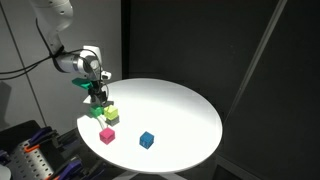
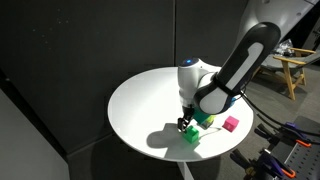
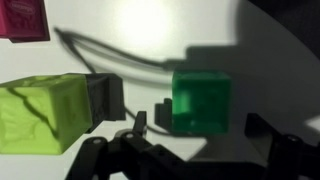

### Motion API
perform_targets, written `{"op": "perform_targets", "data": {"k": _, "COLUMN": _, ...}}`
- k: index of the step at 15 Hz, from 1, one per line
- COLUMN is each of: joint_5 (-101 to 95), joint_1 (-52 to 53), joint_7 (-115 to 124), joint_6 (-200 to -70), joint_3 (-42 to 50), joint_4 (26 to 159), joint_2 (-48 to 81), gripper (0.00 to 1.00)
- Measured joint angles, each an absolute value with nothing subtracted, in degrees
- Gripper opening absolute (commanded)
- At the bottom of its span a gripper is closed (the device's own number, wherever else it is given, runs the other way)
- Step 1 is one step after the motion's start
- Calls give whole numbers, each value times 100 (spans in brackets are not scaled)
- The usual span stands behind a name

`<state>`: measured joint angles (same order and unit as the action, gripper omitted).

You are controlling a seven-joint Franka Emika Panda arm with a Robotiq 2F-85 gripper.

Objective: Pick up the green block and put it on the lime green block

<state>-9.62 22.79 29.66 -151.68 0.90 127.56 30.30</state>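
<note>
In my wrist view the claw [image 3: 185, 118] stands open, the green block [image 3: 201, 101] at frame centre between its fingers; the lime green block [image 3: 42, 115] sits far left.

We look down on the round white tabletop [image 1: 175, 110] [image 2: 145, 100] from some way off in both exterior views, apparently from adjacent sides, each taking in nearly the whole top. The wrist view sits close above it, past the fingers [image 3: 103, 97], showing only a small patch.
</note>
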Motion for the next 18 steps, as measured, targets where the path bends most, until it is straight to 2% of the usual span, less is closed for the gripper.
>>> {"op": "perform_targets", "data": {"k": 12, "joint_5": -962, "joint_1": 2333, "joint_7": 2879, "joint_6": -15170, "joint_3": 105, "joint_4": 12741, "joint_2": 3263, "gripper": 100}}
{"op": "perform_targets", "data": {"k": 14, "joint_5": -962, "joint_1": 2349, "joint_7": 2879, "joint_6": -15170, "joint_3": 110, "joint_4": 12726, "joint_2": 3311, "gripper": 73}}
{"op": "perform_targets", "data": {"k": 18, "joint_5": -962, "joint_1": 2380, "joint_7": 2879, "joint_6": -15170, "joint_3": 135, "joint_4": 12694, "joint_2": 3355, "gripper": 41}}
